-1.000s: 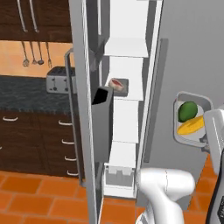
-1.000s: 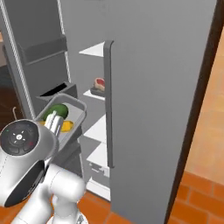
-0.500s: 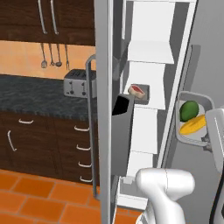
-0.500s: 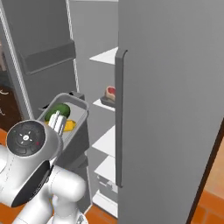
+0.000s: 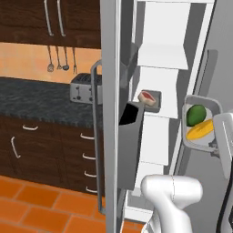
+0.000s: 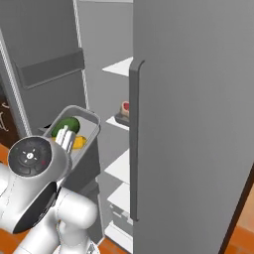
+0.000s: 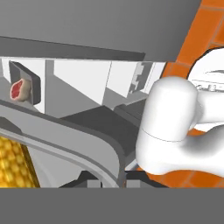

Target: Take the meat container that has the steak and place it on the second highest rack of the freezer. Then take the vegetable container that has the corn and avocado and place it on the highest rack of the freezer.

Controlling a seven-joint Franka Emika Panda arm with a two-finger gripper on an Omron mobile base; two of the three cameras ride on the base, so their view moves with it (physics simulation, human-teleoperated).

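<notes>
One steak point(image 5: 146, 96) in its container sits on a freezer point(image 5: 159, 59) shelf, centre frame. One corn point(image 5: 200, 130) lies slanting beside one avocado point(image 5: 196, 114), centre right, in a tub point(image 6: 88, 120) the gripper clenches.

arm point(image 5: 173, 198): glossy white rounded links | joint cap point(image 6: 31, 156): dark grey disc, small red mark

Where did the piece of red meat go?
The steak sits in its little container on a white shelf inside the open freezer. In the left base view it is left of the tub with the avocado and corn.
</notes>
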